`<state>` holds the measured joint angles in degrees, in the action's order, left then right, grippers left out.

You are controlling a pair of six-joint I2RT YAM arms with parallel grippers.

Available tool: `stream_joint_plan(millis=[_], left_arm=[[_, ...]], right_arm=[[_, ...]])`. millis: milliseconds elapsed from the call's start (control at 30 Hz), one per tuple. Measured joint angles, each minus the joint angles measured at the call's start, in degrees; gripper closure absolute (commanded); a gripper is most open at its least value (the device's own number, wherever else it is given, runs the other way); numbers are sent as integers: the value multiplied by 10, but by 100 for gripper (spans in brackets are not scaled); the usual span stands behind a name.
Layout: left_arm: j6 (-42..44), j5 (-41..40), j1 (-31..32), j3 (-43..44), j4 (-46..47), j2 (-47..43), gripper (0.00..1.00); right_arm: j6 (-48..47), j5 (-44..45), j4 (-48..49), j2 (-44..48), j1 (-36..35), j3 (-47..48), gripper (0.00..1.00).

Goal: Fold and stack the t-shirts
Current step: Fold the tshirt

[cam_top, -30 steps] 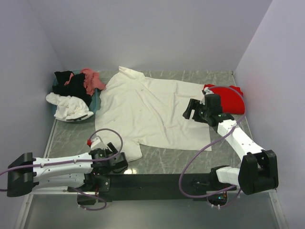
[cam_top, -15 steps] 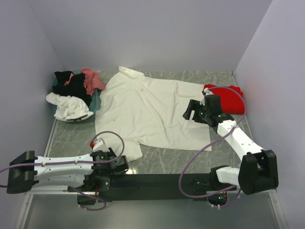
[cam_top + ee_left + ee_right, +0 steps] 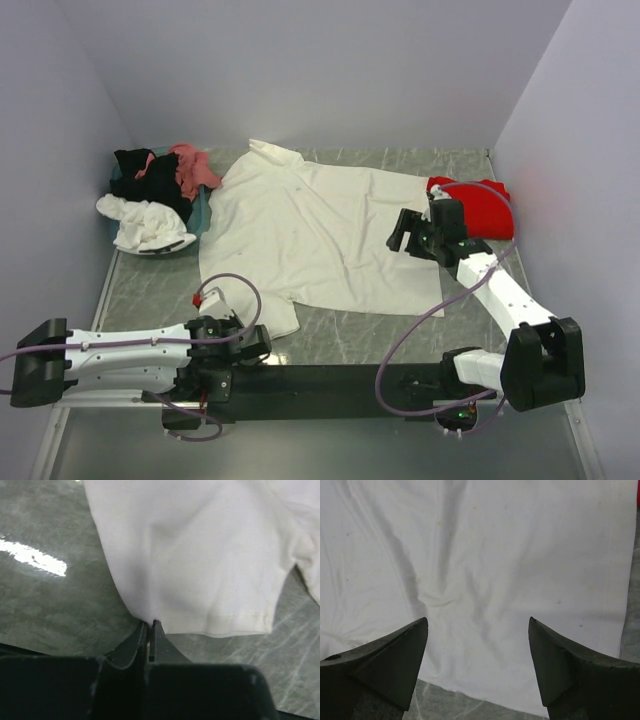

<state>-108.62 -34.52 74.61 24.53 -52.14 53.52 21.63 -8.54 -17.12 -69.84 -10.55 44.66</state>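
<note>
The cream shirt (image 3: 320,235) lies spread flat across the middle of the table (image 3: 345,335), with its collar toward 9 o'clock. Bare stone shows along the shirt's 6 o'clock edge and at 8 o'clock; walls (image 3: 300,70) close in the other three sides. The left gripper (image 3: 262,343) sits at 7 o'clock, clenched, its tips touching the near sleeve's stitched hem; whether cloth is caught between them I cannot tell. The right gripper (image 3: 404,232) hangs at 3 o'clock over the shirt's edge, released wide. The red shirt (image 3: 480,205) lies folded at 2 o'clock. A crumpled heap (image 3: 150,200) of black, pink and white cloth lies at 10 o'clock. The cream cloth is soft and lightly creased; the table is glossy, marbled grey-green.
</note>
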Motion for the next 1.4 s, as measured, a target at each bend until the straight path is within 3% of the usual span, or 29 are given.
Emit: stream_joint_plan(millis=[233,467,767,1233,1400], left_arm=[[96,-39,-9,28,54,-32,99],[300,-9,-101,61,211,3,99],[478,66,-203,60,331,12,99],[557,137,-234,14,382,-14,99],[560,137,-236,7,380,-44,99]], right_arm=[[22,45,-24,6,0,-22,12],[76,91,-85,31,1,-77,12],[137,148,-187,54,1,-82,11],[205,152,-250,7,3,-99,12],[225,167,-259,8,3,-107,17]])
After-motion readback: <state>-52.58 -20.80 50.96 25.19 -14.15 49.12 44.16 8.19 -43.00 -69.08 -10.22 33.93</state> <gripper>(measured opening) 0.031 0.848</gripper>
